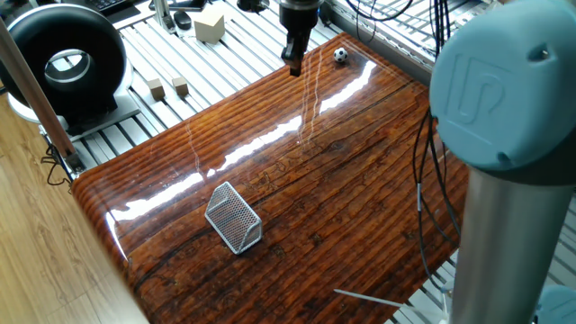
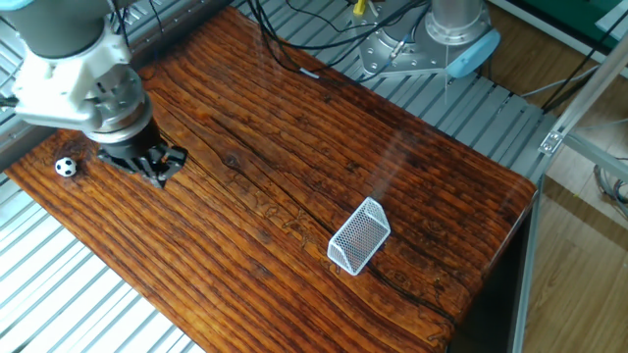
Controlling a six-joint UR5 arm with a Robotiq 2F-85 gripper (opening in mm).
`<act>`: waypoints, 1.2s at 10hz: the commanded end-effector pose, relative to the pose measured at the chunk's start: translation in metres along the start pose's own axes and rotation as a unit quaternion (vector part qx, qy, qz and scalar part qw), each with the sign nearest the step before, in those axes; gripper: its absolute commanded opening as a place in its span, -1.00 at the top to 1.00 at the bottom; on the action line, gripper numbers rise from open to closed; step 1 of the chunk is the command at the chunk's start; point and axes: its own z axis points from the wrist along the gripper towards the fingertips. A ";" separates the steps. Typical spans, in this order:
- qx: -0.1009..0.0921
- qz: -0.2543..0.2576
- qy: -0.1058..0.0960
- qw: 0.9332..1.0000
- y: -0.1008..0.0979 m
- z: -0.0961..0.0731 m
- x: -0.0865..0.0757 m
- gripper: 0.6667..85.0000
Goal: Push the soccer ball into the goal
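The soccer ball [image 1: 340, 56] is a tiny white ball with black patches at the far corner of the wooden table [image 1: 342, 207]; in the other fixed view it [image 2: 65, 167] lies at the left edge. The goal [image 1: 233, 218], a silver mesh wedge, stands near the opposite end, also seen in the other fixed view [image 2: 358, 235]. My gripper [image 1: 293, 66] hangs well above the table a short way from the ball, fingers together and empty; in the other fixed view it [image 2: 160, 172] is to the right of the ball.
A big black ring-shaped device [image 1: 65, 63] stands off the table. Small wooden cubes [image 1: 168, 87] and a bigger block [image 1: 209, 24] lie on the metal slats. Cables [image 1: 432, 162] hang over the table's right side. The arm's grey body [image 1: 504, 162] fills the right foreground.
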 end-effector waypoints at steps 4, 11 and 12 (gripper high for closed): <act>-0.037 0.056 0.009 0.998 0.009 -0.001 0.001 0.99; 0.097 -0.044 0.036 0.994 -0.195 0.021 -0.011 0.99; 0.119 -0.050 0.040 0.991 -0.219 0.024 -0.005 0.99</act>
